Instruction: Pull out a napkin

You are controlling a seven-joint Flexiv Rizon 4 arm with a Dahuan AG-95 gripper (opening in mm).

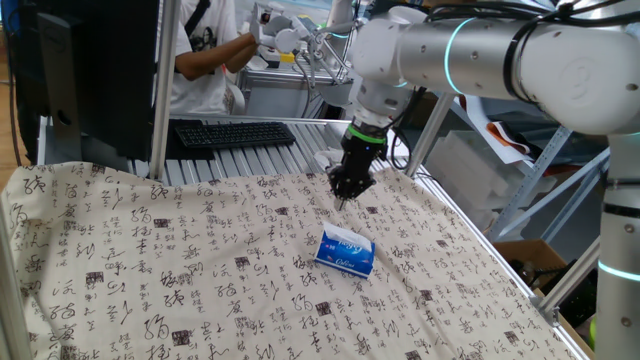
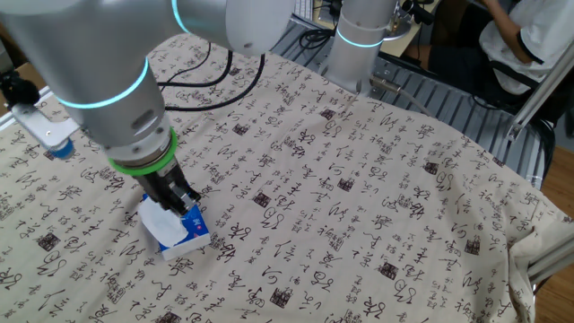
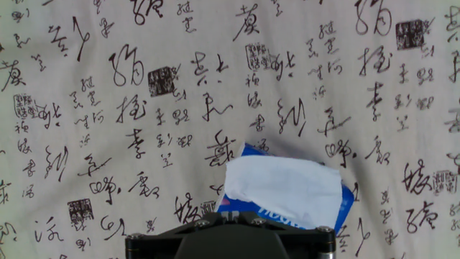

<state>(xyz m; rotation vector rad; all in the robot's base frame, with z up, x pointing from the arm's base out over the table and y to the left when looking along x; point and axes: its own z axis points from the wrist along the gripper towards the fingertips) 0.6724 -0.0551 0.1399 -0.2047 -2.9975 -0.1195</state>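
The blue-and-white tissue pack (image 1: 345,253) lies on the calligraphy-printed cloth (image 1: 150,270), right of centre. The white napkin (image 3: 284,188) sticks out of the pack's top and lies spread over the pack (image 3: 346,206). It also shows in the other fixed view (image 2: 161,222) on the pack (image 2: 195,224). My gripper (image 1: 341,197) hangs above the cloth, just behind and above the pack, fingers pointing down and close together with nothing between them. In the other fixed view the gripper (image 2: 186,199) is right over the pack's edge. In the hand view only the gripper's black body shows at the bottom.
A black keyboard (image 1: 235,133) and a seated person (image 1: 205,50) are beyond the cloth's far edge. A small white and blue device (image 2: 49,133) shows at the left in the other fixed view. Cables (image 2: 242,72) and the arm's base (image 2: 359,49) stand at the far side. The metal table frame (image 1: 500,260) borders the right.
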